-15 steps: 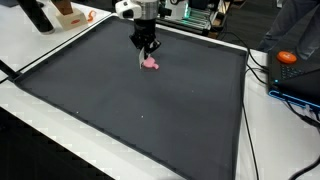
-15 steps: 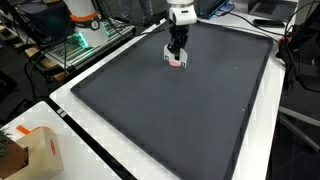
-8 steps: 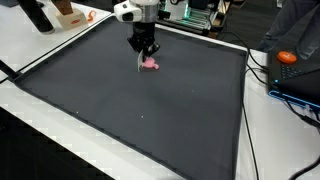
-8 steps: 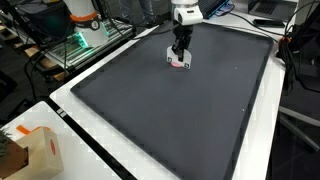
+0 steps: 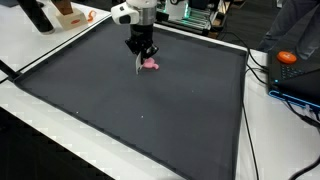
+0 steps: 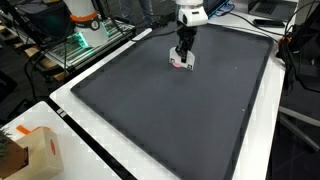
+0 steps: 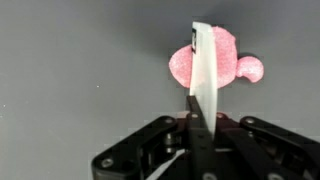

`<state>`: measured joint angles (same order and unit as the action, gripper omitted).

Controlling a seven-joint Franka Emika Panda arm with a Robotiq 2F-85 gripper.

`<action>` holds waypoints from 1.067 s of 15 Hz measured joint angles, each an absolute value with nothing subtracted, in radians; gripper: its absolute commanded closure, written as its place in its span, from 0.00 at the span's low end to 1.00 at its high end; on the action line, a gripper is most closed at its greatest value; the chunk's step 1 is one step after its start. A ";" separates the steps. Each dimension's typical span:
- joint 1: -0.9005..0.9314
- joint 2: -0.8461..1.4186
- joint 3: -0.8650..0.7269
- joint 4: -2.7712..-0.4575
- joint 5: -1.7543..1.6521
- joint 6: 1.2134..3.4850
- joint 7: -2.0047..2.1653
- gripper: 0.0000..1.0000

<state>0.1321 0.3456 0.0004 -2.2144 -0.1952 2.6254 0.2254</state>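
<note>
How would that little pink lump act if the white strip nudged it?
The pink lump looks small and rounded, so probably light; it may slide or roll on the flat dark mat. The thin white strip in the gripper might flex.

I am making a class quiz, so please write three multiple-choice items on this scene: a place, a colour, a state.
1. Where does the pink lump lie?
A) on the white table
B) on the dark mat
C) in a box

2. What colour is the strip in the gripper?
A) orange
B) green
C) white

3. How is the gripper?
A) shut on the strip
B) open and empty
C) open around the lump

Key: 1 B, both exterior views show it on the mat. 2 C, the wrist view shows it white. 3 A, the wrist view shows it clamped on the strip.
</note>
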 measured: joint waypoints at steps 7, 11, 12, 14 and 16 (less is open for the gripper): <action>0.103 0.335 0.020 -2.234 -0.118 2.636 0.095 0.99; 0.097 0.315 0.021 -2.272 -0.104 2.667 0.092 0.99; 0.095 0.309 0.022 -2.281 -0.097 2.674 0.091 0.99; 0.088 0.299 0.028 -2.300 -0.078 2.683 0.083 0.99; 0.081 0.290 0.032 -2.314 -0.060 2.683 0.068 0.99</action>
<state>0.0812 0.2904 0.0324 -2.3141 -0.0604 2.6828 0.0683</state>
